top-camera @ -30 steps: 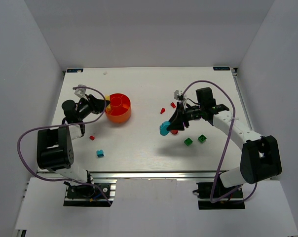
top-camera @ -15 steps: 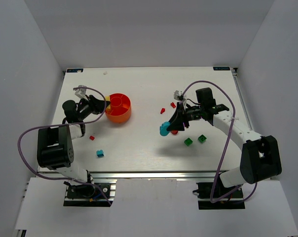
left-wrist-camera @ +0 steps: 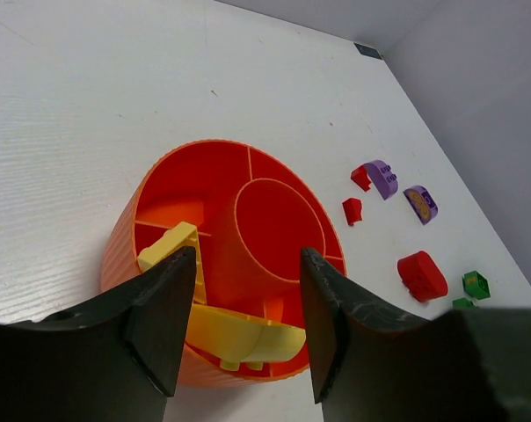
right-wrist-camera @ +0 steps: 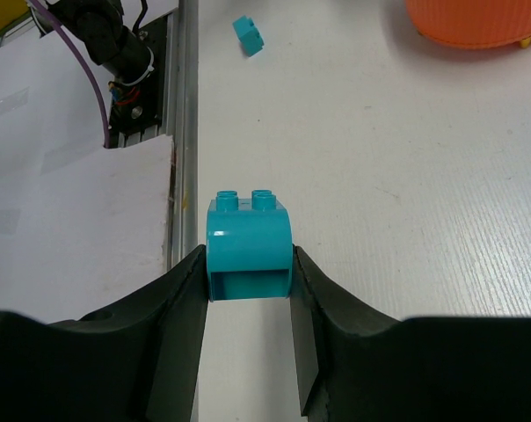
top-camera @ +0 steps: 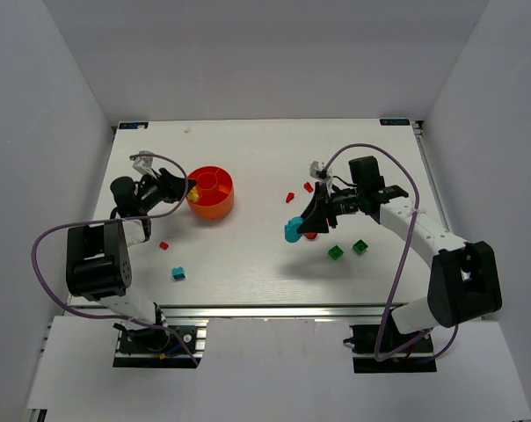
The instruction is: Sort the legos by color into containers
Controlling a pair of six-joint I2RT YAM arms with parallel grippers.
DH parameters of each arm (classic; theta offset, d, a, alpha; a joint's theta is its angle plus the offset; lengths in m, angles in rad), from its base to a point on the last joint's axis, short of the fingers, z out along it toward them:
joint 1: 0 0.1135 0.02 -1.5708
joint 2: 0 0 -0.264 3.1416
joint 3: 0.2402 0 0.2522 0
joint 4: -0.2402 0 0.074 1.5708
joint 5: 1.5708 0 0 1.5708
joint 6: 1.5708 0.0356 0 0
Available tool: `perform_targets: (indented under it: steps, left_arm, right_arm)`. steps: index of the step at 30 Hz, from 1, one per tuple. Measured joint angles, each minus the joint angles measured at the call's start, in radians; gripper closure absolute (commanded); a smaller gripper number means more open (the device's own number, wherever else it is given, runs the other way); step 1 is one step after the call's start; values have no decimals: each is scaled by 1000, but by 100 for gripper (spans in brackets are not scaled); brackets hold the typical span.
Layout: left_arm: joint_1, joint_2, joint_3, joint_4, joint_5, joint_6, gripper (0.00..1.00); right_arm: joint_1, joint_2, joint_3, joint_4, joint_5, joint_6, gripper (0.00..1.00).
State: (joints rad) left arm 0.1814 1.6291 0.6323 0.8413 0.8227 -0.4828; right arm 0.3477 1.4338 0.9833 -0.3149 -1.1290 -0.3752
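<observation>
1. Containers: the orange dish (top-camera: pixel 214 207) stands upper left on the bench (top-camera: pixel 248 154) in the top view. It has wedge sections around a central cup, and the cup looks bare from the left wrist.
2. Left claw (left-wrist-camera: pixel 246 255) hangs over the dish's near rim, low in its wrist view. Its jaws have just eased wider than a second ago. I cannot tell whether its fingers are clear of the piece between them. I judge this to be a release under way, so one more piece is nearly sorted.
3. Right claw (right-wrist-camera: pixel 248 259) sits right of centre in the top view, unmoved, and pinches the teal lego (right-wrist-camera: pixel 248 236). That piece is held above the bench, well apart from the dish, so it has the longest trip left.
4. Yellow lego (left-wrist-camera: pixel 246 338) lies across the dish's near sections, directly between the left claw's jaws. A second yellow brick (left-wrist-camera: pixel 170 246) rests in the wedge just beside the left jaw.
5. Loose pieces remain on the bench:
   - two green legos (top-camera: pixel 336 252) at lower right;
   - red legos (top-camera: pixel 290 197) near centre;
   - purple legos (left-wrist-camera: pixel 381 178), seen at the right of the left wrist view;
   - a small teal brick (top-camera: pixel 178 273) at lower left.
</observation>
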Motion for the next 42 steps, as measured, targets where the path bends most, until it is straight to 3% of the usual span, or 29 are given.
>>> perform_targets:
  steps: [8, 11, 13, 14, 16, 19, 21, 22, 25, 34, 42]
  left_arm:
    - [11, -19, 66, -68, -32, 3, 41]
    - [23, -68, 98, -130, -83, 2, 50]
    - [29, -127, 114, -183, -121, -1, 64]
    - [34, -161, 119, -214, -137, -1, 64]
    - [39, -237, 122, -276, -162, 0, 77]
    - [41, -356, 121, -380, -180, -2, 81]
    - [41, -441, 105, -456, -179, 2, 73]
    - [41, -482, 93, -496, -173, 9, 56]
    - [41, -586, 61, -637, -157, 44, 42]
    - [31, -837, -24, -969, -159, 176, 34]
    - [22, -907, -18, -1119, -259, 247, 30]
  right_arm:
    - [0, 0, 0, -8, 2, -23, 100]
    - [2, 0, 0, -19, 13, -42, 100]
    - [9, 0, 0, -25, 31, -56, 100]
    - [13, 0, 0, -27, 42, -61, 100]
    - [29, 0, 0, -27, 71, -70, 100]
    - [72, 2, 13, -34, 117, -79, 100]
    - [103, 19, 57, -47, 147, -85, 100]
    - [123, 36, 94, -55, 163, -97, 100]
    - [171, 113, 245, -89, 219, -140, 100]
    - [288, 391, 671, -188, 385, -351, 100]
    - [386, 557, 855, -218, 457, -492, 100]
